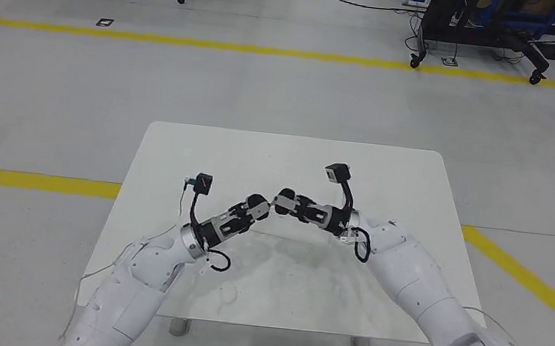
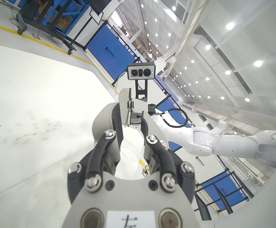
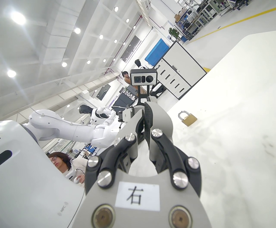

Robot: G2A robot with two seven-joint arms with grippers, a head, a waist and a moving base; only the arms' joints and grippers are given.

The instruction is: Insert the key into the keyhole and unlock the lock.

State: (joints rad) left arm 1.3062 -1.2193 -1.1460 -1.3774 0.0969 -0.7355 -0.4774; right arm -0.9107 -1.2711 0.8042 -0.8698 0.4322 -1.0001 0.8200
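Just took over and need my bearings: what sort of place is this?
Probably a factory hall or robotics lab: yellow floor lines, a wheeled equipment rack, and a high ceiling with rows of lights.

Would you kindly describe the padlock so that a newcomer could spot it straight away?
Start at the big white table where both arms meet. On its surface, under the left arm, lies the padlock. Its brass-coloured body and silver shackle set it apart from the grey gripper and the white surface around it.

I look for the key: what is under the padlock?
The padlock lies on the white table. Its body covers the spot beneath, so anything there cannot be seen.
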